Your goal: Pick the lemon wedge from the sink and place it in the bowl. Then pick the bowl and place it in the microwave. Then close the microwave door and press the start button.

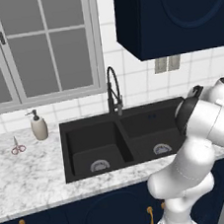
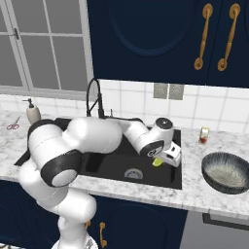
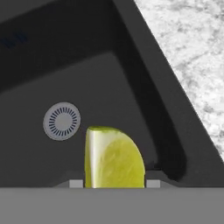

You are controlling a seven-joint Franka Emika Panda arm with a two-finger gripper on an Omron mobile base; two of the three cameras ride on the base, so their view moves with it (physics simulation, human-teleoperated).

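My gripper (image 2: 160,162) is shut on the lemon wedge (image 2: 157,162), a small yellow piece held over the right basin of the black sink (image 2: 146,181). In the hand view the wedge (image 3: 114,157) sits between my two finger tips, clear of the basin floor, with the sink wall (image 3: 144,87) beyond it. The bowl (image 2: 207,168), shallow with a dark grey rim, stands on the marble counter to the right of the sink. From the left base view the arm covers the right end of the sink (image 1: 87,137). The microwave and its door are out of view.
A black gooseneck faucet (image 2: 95,97) rises behind the sink. A soap dispenser (image 1: 38,127) and scissors (image 1: 17,147) lie on the counter to the left. A small jar (image 2: 204,135) stands behind the bowl. Dark blue cabinets hang overhead. A round drain (image 3: 61,121) lies below the wedge.
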